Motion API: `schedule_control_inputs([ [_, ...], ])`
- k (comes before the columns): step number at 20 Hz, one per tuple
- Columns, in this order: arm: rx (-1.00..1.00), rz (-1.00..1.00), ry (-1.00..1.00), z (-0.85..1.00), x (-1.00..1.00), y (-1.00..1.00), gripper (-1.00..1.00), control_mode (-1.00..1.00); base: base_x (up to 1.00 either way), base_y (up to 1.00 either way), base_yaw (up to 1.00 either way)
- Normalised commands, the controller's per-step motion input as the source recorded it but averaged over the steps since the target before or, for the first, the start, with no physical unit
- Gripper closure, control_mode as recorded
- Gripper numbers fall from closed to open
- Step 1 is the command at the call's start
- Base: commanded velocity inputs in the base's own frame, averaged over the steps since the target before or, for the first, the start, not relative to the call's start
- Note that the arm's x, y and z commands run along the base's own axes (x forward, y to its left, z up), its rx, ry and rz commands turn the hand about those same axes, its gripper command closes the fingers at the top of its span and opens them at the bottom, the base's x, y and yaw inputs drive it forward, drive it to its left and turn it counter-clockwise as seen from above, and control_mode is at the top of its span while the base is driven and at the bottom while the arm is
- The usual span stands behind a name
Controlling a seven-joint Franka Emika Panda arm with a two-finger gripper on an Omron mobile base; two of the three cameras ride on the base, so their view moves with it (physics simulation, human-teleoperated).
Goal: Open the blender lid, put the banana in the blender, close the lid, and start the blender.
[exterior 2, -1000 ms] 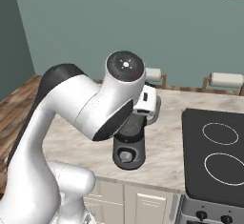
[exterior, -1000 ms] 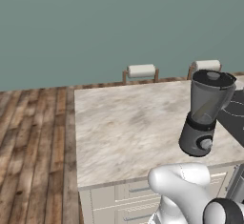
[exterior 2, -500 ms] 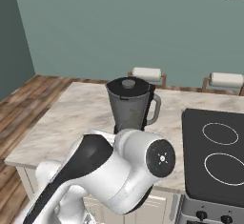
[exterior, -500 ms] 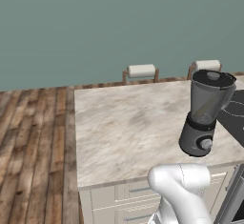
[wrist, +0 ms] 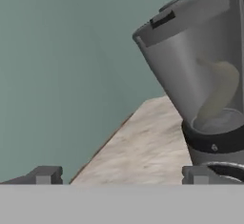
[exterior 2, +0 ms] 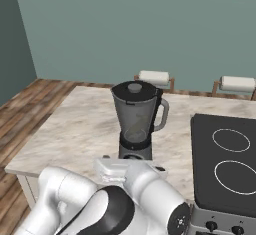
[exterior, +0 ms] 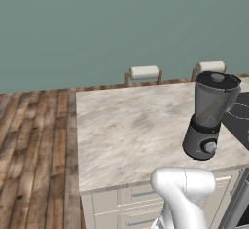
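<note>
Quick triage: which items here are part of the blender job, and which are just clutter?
Job items:
- blender, on the counter
- blender lid, sitting on the jar
- banana, inside the jar
- claw, open, low by the blender base

Just around:
- two paper-towel rolls at the counter's far edge
- cooktop beside the blender
- marble counter

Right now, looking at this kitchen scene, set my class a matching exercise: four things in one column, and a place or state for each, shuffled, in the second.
Things:
1. banana
2. blender lid
3. paper-towel roll
4. tool

Places or states:
A. at the counter's far edge
B. open, low beside the blender's base
C. inside the jar
D. closed on the jar's mouth

Pairs: 1-C, 2-D, 3-A, 4-B
</note>
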Motion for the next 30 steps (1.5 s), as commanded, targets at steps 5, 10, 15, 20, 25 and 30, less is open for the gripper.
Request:
schedule_control_inputs([
  [5,0.00,0.05,-0.35,-0.11,0.00,0.07,-1.00,-1.00,0.00,0.00,0.00],
  [10,-0.01,0.00,-0.24,-0.08,0.12,0.07,-1.00,-1.00,0.00,0.00,0.00],
  [15,-0.04,0.01,-0.06,-0.21,0.13,0.17,-1.00,-1.00,0.00,0.00,0.00],
  [20,-0.08,0.05,0.00,-0.15,0.14,0.33,-1.00,-1.00,0.00,0.00,0.00],
  [25,-0.07,0.03,0.00,-0.01,0.07,0.14,-1.00,-1.00,0.00,0.00,0.00],
  [30,-0.06,0.01,0.00,-0.02,0.14,0.01,-1.00,-1.00,0.00,0.00,0.00],
])
